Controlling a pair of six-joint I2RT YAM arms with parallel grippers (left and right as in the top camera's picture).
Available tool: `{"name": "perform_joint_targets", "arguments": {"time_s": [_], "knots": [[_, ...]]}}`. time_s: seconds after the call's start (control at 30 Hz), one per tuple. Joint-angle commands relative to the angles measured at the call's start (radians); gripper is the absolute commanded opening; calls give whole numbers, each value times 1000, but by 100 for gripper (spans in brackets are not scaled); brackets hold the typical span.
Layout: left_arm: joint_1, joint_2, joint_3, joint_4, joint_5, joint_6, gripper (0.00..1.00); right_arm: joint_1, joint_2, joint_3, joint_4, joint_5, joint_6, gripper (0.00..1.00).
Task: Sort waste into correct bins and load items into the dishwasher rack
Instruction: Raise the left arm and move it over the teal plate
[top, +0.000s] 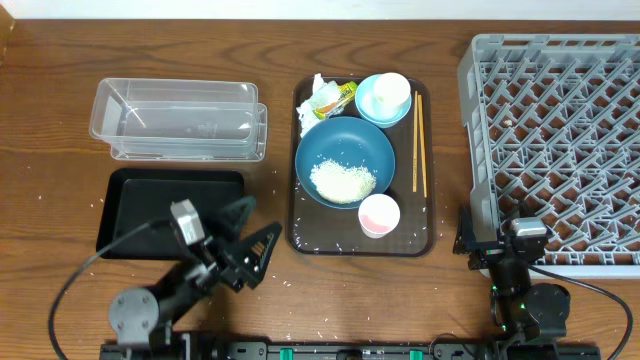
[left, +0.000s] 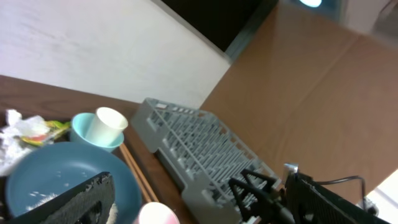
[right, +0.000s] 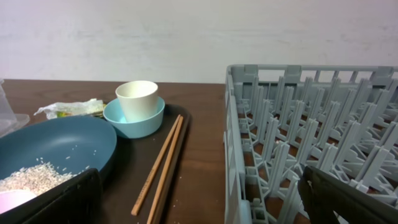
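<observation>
On the dark brown tray a large dark-blue bowl holds white rice. A white cup stands in the small light-blue bowl. A pink cup sits at the front and chopsticks lie at the right. The tissue and yellow wrapper lie at the back. The grey rack is at the right. The clear tub and black tray are at the left. My left gripper is open and empty by the black tray. My right gripper is open and empty at the rack's front-left corner.
Loose rice grains are scattered in the dark-blue bowl. The rack's wall stands close to my right gripper. My left wrist view shows the bowl, the pink cup and the rack ahead.
</observation>
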Motion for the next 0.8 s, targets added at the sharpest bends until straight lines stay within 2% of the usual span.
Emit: {"name": "perform_joint_targets", "arguments": {"time_s": [0.0, 0.2, 0.4, 0.53, 0.77], "knots": [[-3, 119, 90, -6, 12, 150, 90, -9, -5, -2, -4, 6, -12, 99], [-3, 327, 182, -21, 12, 182, 90, -9, -5, -2, -4, 6, -12, 99], [-3, 463, 274, -210, 11, 285, 90, -9, -5, -2, -4, 6, -11, 99], [-3, 487, 341, -374, 8, 355, 90, -9, -5, -2, -4, 6, -11, 99], [-29, 451, 358, -432, -8, 379, 90, -9, -5, -2, -4, 6, -11, 99]]}}
